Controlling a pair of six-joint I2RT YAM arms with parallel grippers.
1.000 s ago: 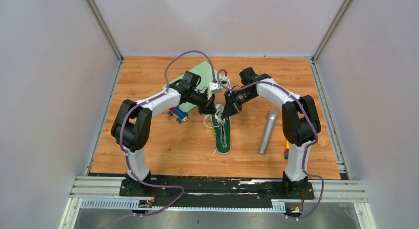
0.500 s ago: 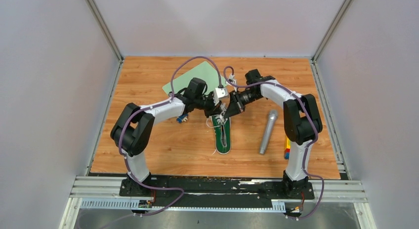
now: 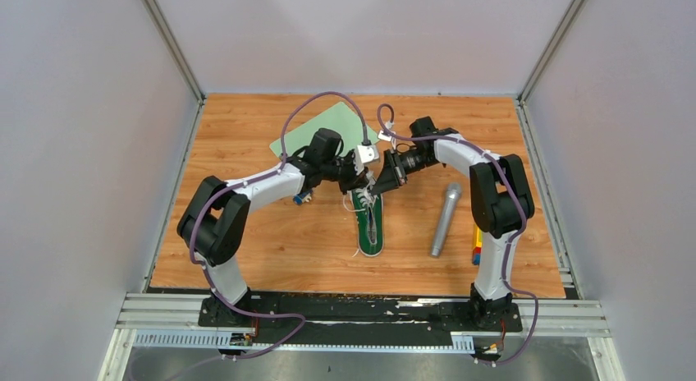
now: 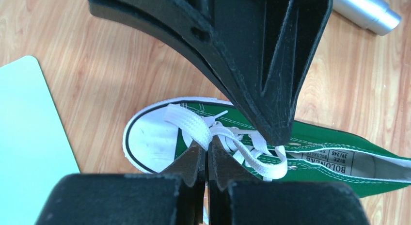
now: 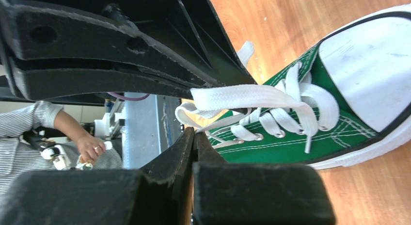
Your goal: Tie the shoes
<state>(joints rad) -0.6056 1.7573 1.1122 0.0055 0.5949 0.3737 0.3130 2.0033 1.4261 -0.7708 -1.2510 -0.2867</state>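
The shoe (image 3: 370,227), a green canvas sneaker with a white toe cap and white laces, lies on the wooden table with its toe toward the back. Both grippers meet over its laced front. My left gripper (image 4: 207,148) is shut, and a white lace loop (image 4: 190,123) is pinched at its tips just behind the toe cap (image 4: 150,140). My right gripper (image 5: 194,134) is shut too, and a thin lace strand (image 5: 228,122) runs into its tips. From above, the left gripper (image 3: 359,185) and right gripper (image 3: 376,187) almost touch.
A grey microphone (image 3: 443,219) lies to the right of the shoe. A pale green mat (image 3: 316,128) sits at the back left, under the left arm. Coloured blocks (image 3: 475,248) lie by the right arm's base, and a small blue toy (image 3: 300,198) shows under the left forearm.
Over the last second both grippers stayed close together over the shoe's laces, and the left forearm swung over the blue toy. Little has moved in the last half second.
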